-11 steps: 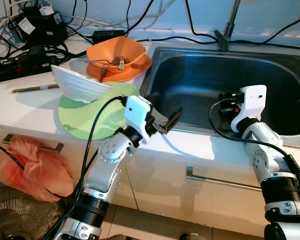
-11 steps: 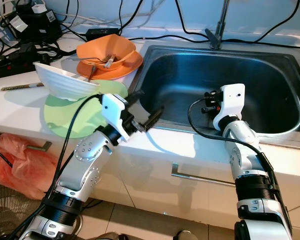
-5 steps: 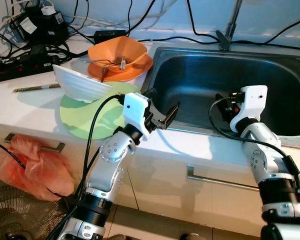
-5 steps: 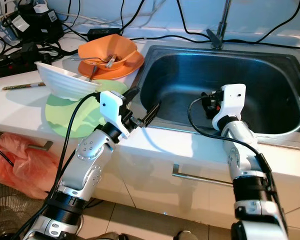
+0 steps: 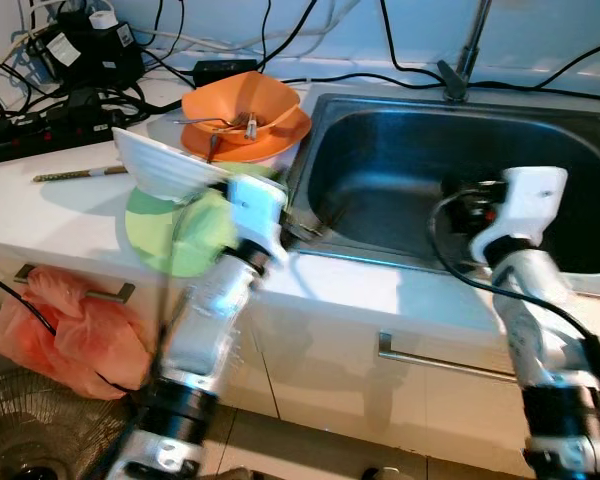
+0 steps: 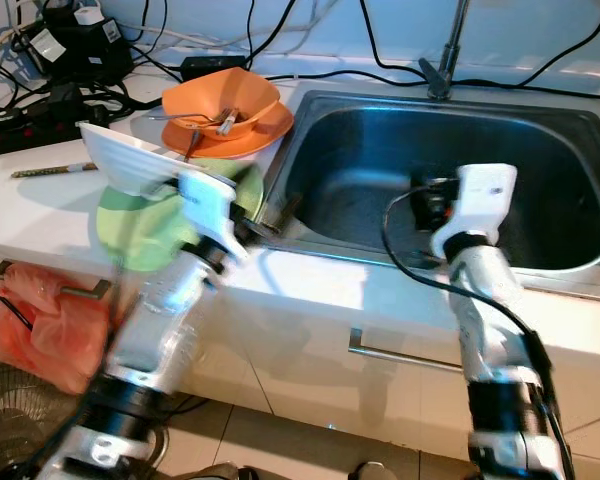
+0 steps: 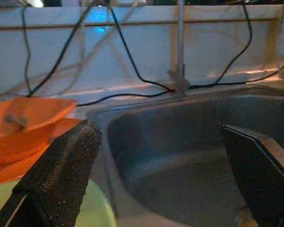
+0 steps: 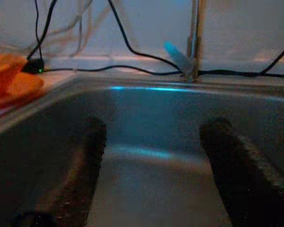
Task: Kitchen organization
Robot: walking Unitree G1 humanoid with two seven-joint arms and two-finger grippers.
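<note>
The white worktop (image 5: 70, 215) carries the dishes, and the deep stainless-steel sink (image 5: 420, 190) beside it lies bare, so there is plenty of open room there. A round pale green plate (image 5: 170, 225) lies flat near the worktop's front edge. A white ribbed bowl (image 5: 165, 172) leans tilted on its far side, just short of an orange bowl on an orange plate (image 5: 242, 115) holding cutlery. A chopstick (image 5: 75, 175) lies apart, towards the tangled black cables (image 5: 70, 95).

The left gripper (image 7: 156, 165) hangs at the sink's near-left rim, jaws spread and holding nothing. The right gripper (image 8: 154, 161) hovers above the basin, jaws likewise parted and bare.

The white bowl looks stiff, glossy and breakable, likely slippery; its raised rim seems the best hold. The sink rim is the nearest edge to catch on.
</note>
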